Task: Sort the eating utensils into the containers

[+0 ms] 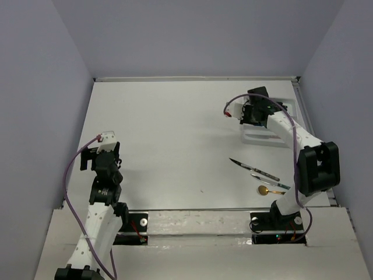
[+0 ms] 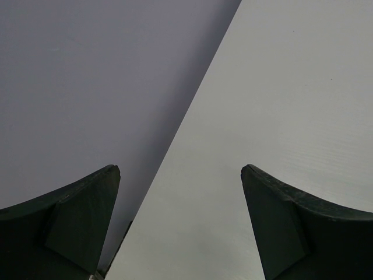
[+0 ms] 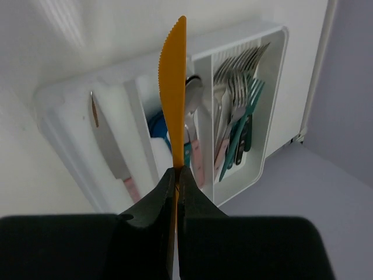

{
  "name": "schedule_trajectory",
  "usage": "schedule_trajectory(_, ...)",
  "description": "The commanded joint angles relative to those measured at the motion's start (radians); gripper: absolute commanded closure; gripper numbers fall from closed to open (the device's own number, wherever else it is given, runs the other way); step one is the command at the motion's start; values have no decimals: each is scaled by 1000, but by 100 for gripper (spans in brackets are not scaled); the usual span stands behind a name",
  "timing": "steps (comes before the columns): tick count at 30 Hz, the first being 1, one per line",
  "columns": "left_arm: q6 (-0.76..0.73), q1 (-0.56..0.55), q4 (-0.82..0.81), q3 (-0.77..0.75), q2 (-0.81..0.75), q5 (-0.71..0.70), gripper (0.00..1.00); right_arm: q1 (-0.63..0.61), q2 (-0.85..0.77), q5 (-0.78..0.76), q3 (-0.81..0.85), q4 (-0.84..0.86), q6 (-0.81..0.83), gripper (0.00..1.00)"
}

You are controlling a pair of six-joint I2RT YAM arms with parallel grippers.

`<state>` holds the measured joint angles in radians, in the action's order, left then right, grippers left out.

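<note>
The white plastic tray (image 3: 58, 102) is mostly filled. An orange serrated knife (image 3: 173, 87) is pinched by the right gripper (image 3: 176, 175). Three slim utensils (image 1: 259, 171) are left near the right edge of the tabletop (image 1: 175, 146). The left gripper (image 2: 180, 175) is spread.

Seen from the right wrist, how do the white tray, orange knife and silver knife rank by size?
1. white tray
2. orange knife, though it sits nearer the camera, so unsure
3. silver knife

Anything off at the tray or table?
Nothing stands out. Forks, spoons and a pink-handled knife lie in separate tray compartments; the right end effector holds an orange knife above it; three utensils lie loose on the table.
</note>
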<state>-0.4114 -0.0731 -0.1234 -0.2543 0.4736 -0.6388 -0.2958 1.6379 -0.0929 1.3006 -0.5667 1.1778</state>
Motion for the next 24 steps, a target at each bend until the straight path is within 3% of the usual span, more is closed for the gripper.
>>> schedule_trajectory(1,-10,-20,-56,13,-20,-42,1,92,-110,117,-102,-22,218,100)
schedule_trajectory(7,-10,-40,-58,16,-24,-53,1,248,-138,195,-238,51,278,100)
schedule_trajectory(21,-12,-56,-64,20,-21,-68,1,268,43,62,-184,108,324,100)
schedule_trajectory(23,-12,-56,-65,20,-18,-70,1,268,59,62,-176,116,313,96)
schedule_trajectory(24,-12,-56,-65,21,-20,-68,1,268,59,70,-172,116,306,89)
